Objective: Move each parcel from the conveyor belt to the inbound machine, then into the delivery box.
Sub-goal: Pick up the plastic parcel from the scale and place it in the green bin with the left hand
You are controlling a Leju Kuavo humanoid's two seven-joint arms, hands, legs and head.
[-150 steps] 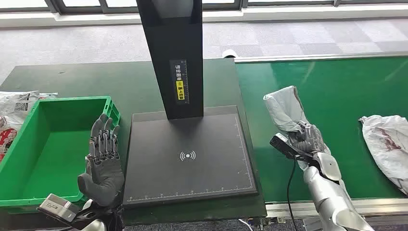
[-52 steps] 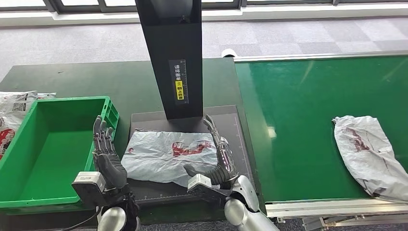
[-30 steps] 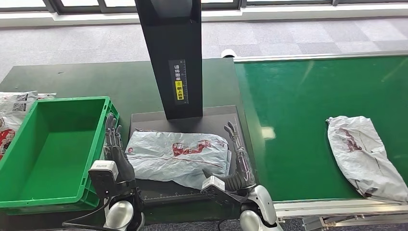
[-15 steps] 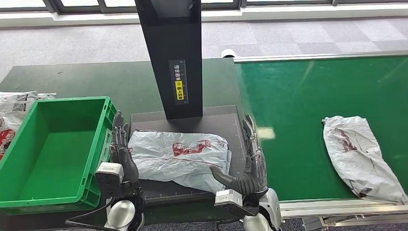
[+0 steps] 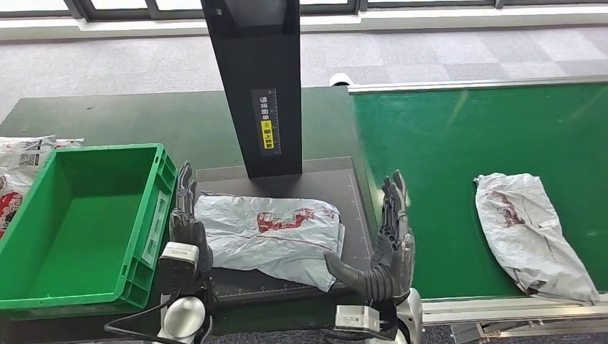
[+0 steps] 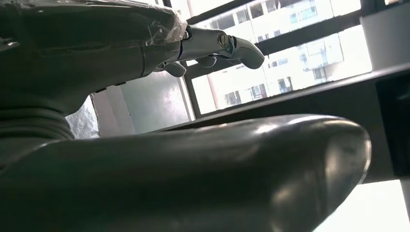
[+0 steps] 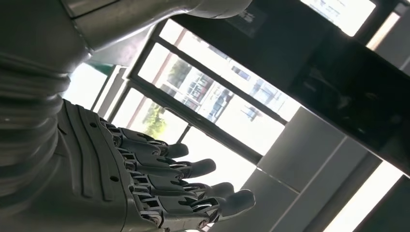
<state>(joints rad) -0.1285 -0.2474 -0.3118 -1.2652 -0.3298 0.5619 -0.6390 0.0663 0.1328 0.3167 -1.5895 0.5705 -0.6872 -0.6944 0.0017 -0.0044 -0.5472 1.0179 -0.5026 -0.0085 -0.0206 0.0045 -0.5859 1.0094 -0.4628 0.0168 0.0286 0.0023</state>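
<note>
While lying flat on the inbound machine (image 5: 287,279), sits right between two open hands.

Because of the long side running left to right, stretches the parcel (image 5: 269,233) from one hand across to the other. Just beside its left end, next to the delivery box (image 5: 43,287), stands the left hand (image 5: 188,221), fingers straight and pointing up, palm toward the bag, holding nothing. At the other end, near the edge by the conveyor belt (image 5: 444,143), stands the right hand (image 5: 383,247), fingers spread and up, thumb reaching in toward the bag's near corner, holding nothing too. Looks like the left hand is closer to the bag. Cannot tell if either one is touching it. Probably needs a squeeze from both ends next, then a lift over into the green box. Out on the belt, well apart, waits a second parcel (image 5: 527,233).
</note>
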